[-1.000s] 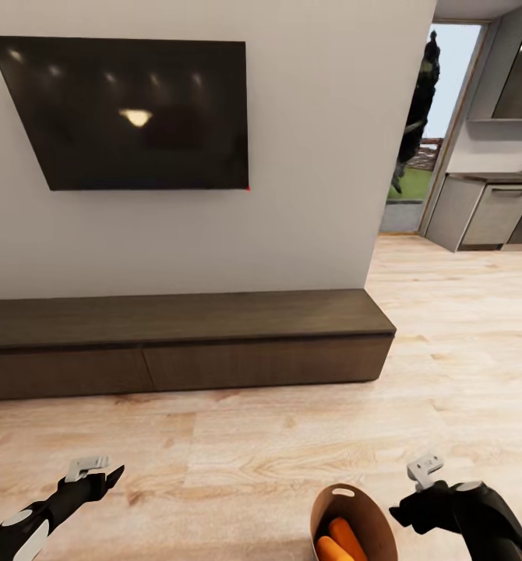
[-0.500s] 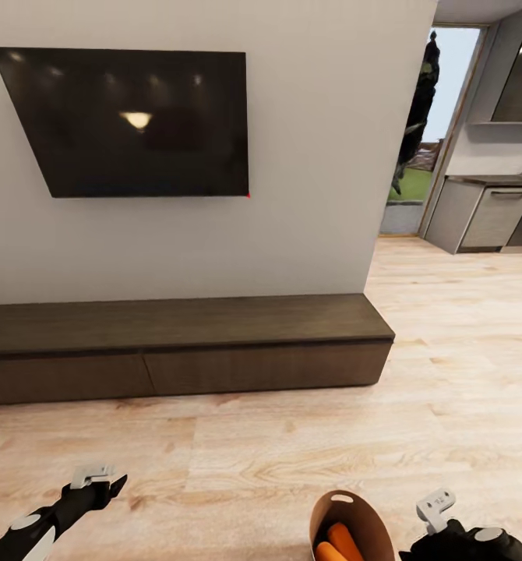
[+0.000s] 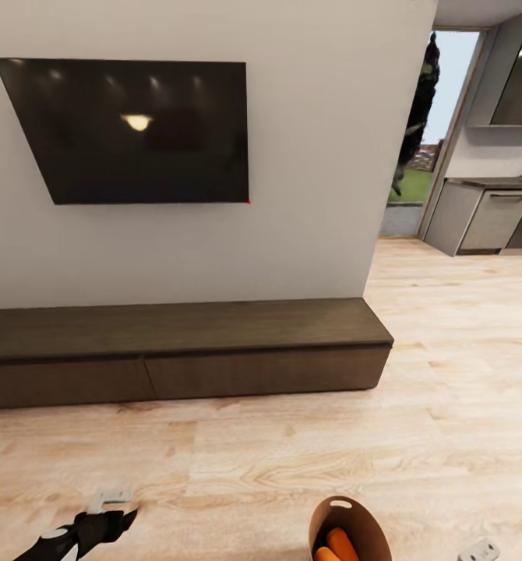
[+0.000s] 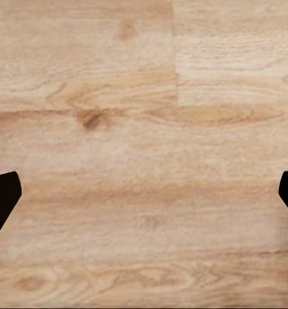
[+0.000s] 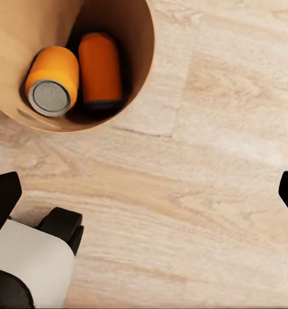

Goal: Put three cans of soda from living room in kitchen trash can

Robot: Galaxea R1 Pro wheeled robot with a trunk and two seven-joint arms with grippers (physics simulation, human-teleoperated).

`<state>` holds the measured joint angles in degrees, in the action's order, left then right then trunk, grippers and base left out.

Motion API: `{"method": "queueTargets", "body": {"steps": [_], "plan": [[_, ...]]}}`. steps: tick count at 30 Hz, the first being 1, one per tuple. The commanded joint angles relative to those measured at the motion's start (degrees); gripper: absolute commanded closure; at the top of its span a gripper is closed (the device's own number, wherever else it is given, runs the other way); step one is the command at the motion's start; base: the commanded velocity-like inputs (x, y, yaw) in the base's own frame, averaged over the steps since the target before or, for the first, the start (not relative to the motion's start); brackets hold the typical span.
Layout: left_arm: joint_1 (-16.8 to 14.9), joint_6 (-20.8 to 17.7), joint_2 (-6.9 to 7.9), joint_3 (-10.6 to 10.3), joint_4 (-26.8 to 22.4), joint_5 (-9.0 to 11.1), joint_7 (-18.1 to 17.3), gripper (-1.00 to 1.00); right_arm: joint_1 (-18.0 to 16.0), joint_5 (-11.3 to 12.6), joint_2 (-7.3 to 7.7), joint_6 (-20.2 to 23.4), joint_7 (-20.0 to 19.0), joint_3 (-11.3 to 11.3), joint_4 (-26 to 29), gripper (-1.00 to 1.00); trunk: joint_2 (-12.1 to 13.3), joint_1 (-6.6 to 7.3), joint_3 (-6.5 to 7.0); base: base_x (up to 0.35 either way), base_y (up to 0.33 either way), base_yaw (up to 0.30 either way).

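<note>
White wall (image 3: 315,156) with black TV (image 3: 136,132), long dark low cabinet (image 3: 183,351) below, light wood floor (image 3: 292,460), grey kitchen units (image 3: 487,218) beyond doorway (image 3: 425,132).

The pale plank floor (image 3: 292,460) looks like light wood with visible grain and knots, in a soft satin finish. The long low cabinet (image 3: 183,351) is dark brown wood, matt, with fine grain. The black wall-mounted TV screen (image 3: 136,128) is glossy and mirrors ceiling lights; the white wall (image 3: 315,156) behind it is smooth and matt. The round bin (image 5: 127,84) has a smooth tan-brown inner face. The two orange cans (image 5: 86,71) look like glossy painted metal, one showing a dull silvery metal end. Grey kitchen units (image 3: 491,218) appear smooth and matt.
</note>
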<state>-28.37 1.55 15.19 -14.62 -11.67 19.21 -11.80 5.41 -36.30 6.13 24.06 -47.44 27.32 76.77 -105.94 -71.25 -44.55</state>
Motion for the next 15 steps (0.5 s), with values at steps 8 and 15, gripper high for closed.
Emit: {"method": "queueTargets", "body": {"steps": [8, 15], "plan": [[2.85, 2.07, -2.47, -1.85, 4.88, -0.03, 4.27, -1.00, 0.12, 0.00, 1.63, -12.94, 0.05, 6.03, -12.63, -1.00, 3.22, 1.76, 1.44, 0.000, 0.000, 0.000], [9.74, 5.52, -3.42, -2.33, 6.84, -0.05, 4.77, -1.00, 0.13, 0.07, 2.68, -17.91, 0.16, 6.83, -18.65, -1.00, 6.03, 3.30, 2.70, 0.000, 0.000, 0.000]]}}
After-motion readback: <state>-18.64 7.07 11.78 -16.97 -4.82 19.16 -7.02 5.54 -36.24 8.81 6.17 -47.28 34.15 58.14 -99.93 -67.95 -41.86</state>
